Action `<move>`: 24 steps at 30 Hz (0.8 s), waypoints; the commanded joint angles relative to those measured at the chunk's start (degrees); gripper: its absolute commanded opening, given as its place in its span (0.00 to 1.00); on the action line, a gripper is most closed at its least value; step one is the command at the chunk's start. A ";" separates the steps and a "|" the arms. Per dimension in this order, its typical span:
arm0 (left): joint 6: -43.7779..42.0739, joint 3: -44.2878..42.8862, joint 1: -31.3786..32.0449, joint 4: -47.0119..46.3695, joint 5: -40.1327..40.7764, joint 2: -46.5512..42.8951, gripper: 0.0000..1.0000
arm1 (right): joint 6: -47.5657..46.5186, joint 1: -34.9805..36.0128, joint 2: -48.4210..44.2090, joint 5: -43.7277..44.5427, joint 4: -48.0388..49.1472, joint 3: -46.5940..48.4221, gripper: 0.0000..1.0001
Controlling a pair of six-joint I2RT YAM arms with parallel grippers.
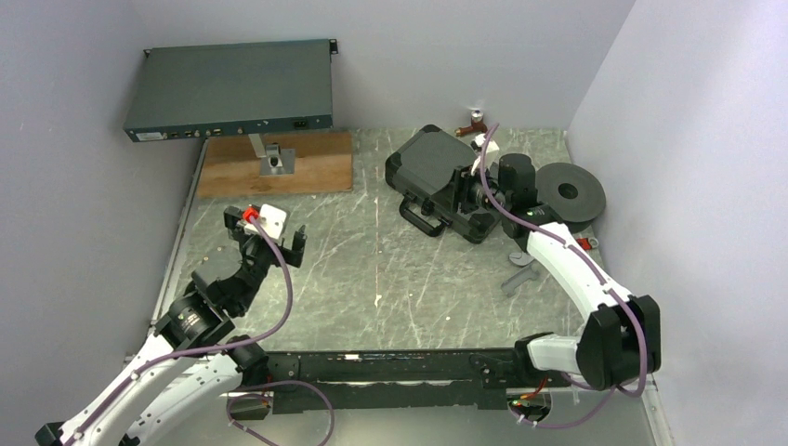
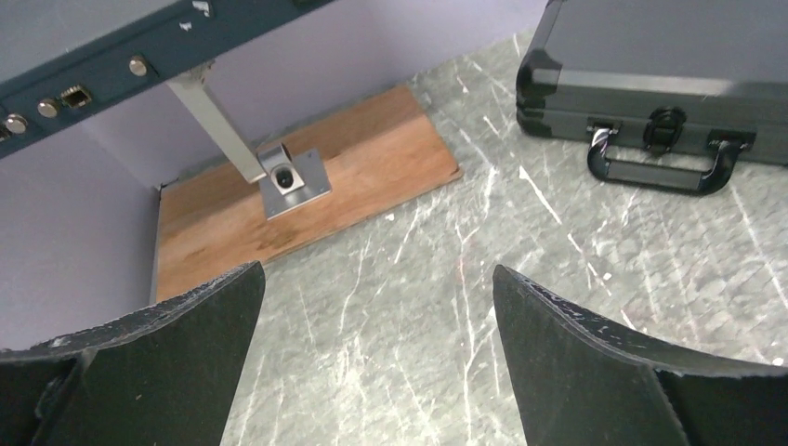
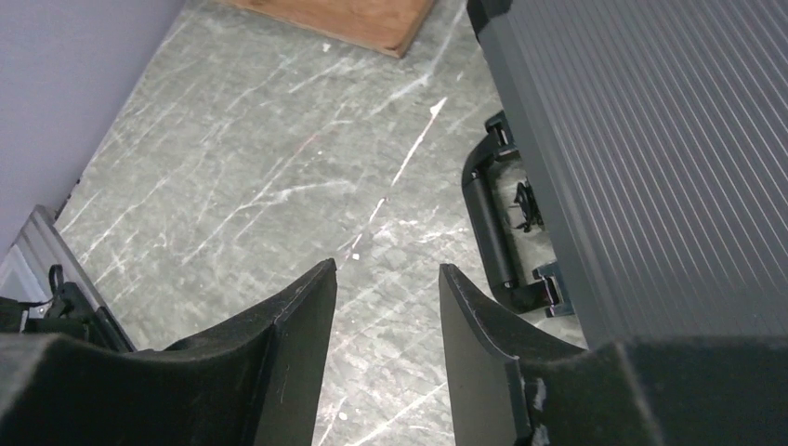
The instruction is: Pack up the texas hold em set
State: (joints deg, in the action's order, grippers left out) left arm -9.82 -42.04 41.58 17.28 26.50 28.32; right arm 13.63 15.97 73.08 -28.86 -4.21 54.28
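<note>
The closed black case [image 1: 435,167] lies on the table [image 1: 372,288], far and right of centre, with its handle [image 1: 423,221] toward the near left. The left gripper [image 2: 376,279] hovers over the left side, jaws wide apart and empty. The right gripper [image 3: 386,279] is close beside the case, jaws partly apart, gripping nothing.

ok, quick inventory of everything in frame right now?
case: 1, black, closed, far centre, handle facing near-left
rack box: 1, grey, raised on post, far left
metal post: 1, silver, on the board
wooden board: 1, brown, far left
disc: 1, black, centre hole, right of case
grey piece: 1, near right, too small to identify
reddish item: 1, at back wall, unclear
table: 1, grey marbled
left gripper: open, empty
right gripper: open, empty, by the case
</note>
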 commanded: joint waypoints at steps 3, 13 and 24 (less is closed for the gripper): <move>-0.71 0.05 -0.19 -0.41 2.88 0.00 1.00 | -0.43 2.25 -6.76 0.72 0.49 3.81 0.55; -1.32 1.45 -0.21 -1.55 4.63 -3.73 0.98 | 2.86 2.58 -14.20 1.18 -2.23 7.53 0.85; -1.60 1.53 -0.19 -1.33 4.40 -5.84 0.97 | 12.66 2.58 -21.97 14.80 3.44 -0.24 1.00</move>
State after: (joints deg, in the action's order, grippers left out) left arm -10.59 -40.49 41.54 17.91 30.11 23.53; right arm 20.99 18.41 55.99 -23.29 -5.63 57.71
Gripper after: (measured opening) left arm 0.970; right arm 0.986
